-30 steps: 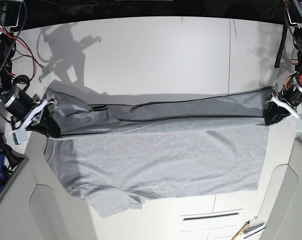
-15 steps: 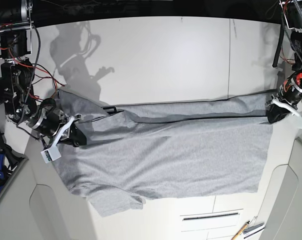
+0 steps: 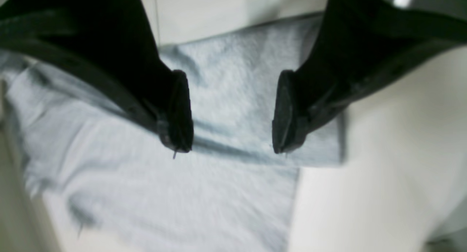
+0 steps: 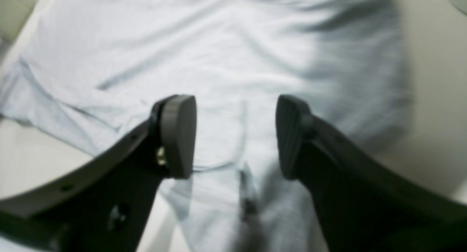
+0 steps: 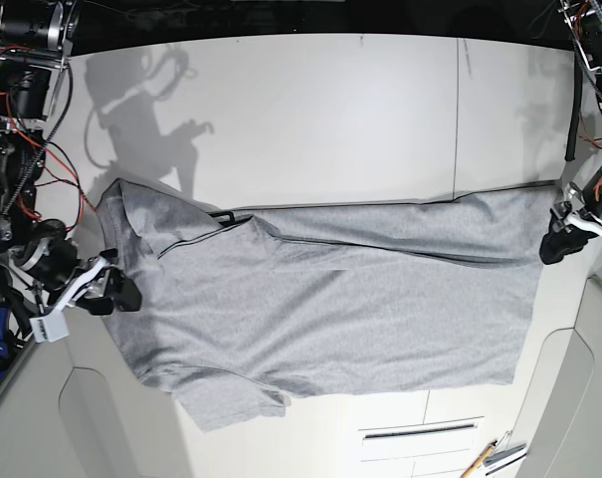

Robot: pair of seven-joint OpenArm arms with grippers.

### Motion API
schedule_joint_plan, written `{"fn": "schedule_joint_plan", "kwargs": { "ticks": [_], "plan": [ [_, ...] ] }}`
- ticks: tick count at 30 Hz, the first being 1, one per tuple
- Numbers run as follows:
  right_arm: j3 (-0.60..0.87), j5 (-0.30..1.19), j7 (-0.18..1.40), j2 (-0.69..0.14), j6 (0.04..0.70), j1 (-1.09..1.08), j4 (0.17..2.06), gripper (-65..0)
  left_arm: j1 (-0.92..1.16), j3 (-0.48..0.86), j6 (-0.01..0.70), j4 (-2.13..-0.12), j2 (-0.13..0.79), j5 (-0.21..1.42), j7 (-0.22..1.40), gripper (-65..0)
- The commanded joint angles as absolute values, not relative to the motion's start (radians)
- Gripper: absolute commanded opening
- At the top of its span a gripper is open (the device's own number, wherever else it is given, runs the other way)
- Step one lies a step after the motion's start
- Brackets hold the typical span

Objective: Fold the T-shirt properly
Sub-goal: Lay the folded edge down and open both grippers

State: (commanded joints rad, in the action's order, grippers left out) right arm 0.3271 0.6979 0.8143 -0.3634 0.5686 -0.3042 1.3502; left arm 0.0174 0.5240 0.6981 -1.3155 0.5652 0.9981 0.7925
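The light grey T-shirt [image 5: 330, 309] lies plain side up across the white table [image 5: 310, 119], with its far edge folded over and a sleeve [image 5: 231, 403] sticking out at the front left. My left gripper [image 5: 556, 244] is open and empty, just off the shirt's right edge. In the left wrist view it [image 3: 230, 148] hovers over a shirt corner [image 3: 146, 193]. My right gripper [image 5: 119, 291] is open and empty at the shirt's left edge. In the right wrist view it [image 4: 233, 138] hangs above wrinkled cloth [image 4: 219, 44].
Red and black cables [image 5: 22, 149] hang by the right arm at the table's left side. A black strap [image 5: 569, 95] hangs at the far right. A drawer handle [image 5: 420, 430] and a pencil-like tool [image 5: 485, 460] sit at the front.
Both grippers have let go of the shirt's folded edge and opened. The right gripper drew back to the left; the left gripper moved off to the right. The shirt now lies flat.
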Motion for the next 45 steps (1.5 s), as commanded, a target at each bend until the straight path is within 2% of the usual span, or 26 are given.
{"fn": "schedule_joint_plan", "kwargs": {
  "ticks": [4,9,13,16,18,21,22,27,35,42,45],
  "plan": [
    [0.475,0.709,0.862,-0.364,0.569,-0.264,1.35,-30.8,0.044,0.583,0.698,-1.316,0.565,1.036,0.858,-27.2],
    [0.535,0.744,0.858,-0.368,0.569,-0.133,1.35,-30.8,0.138,0.583,0.698,-1.316,0.55,0.944,0.734,-27.2],
    [0.535,0.742,0.788,-0.368,0.569,-0.03,1.349,-30.7,0.166,0.583,0.698,-1.316,0.522,0.92,0.711,-26.6],
    [0.535,0.743,0.778,-0.365,0.569,0.021,1.349,-30.7,0.184,0.583,0.698,-1.316,0.515,0.911,0.714,-17.4],
    [0.534,0.745,0.781,-0.363,0.573,0.032,1.343,-29.8,0.189,0.583,0.698,-1.311,0.514,0.901,0.714,-17.3],
    [0.534,0.777,0.778,-0.363,0.573,0.027,1.325,-21.6,0.188,0.583,0.698,-1.296,0.513,0.894,0.712,-17.3],
    [0.534,0.787,0.778,-0.363,0.573,0.025,1.324,-20.9,0.189,0.583,0.698,-1.291,0.512,0.894,0.708,-17.3],
    [0.501,0.793,0.778,-0.363,0.573,0.025,1.324,-20.9,0.185,0.583,0.698,-1.247,0.51,0.894,0.701,-17.3],
    [0.357,0.824,0.751,-0.362,0.572,0.025,1.324,-20.9,0.183,0.582,0.698,-1.236,0.48,0.909,0.707,-17.4],
    [0.342,0.783,0.748,-0.287,0.572,0.01,1.324,-21.1,0.183,0.511,0.698,-1.236,0.477,0.923,0.707,-17.5],
    [0.342,0.755,0.721,-0.282,0.572,0.008,1.324,-21.2,0.179,0.491,0.698,-1.236,0.477,0.923,0.706,-17.9]
  ]
}}
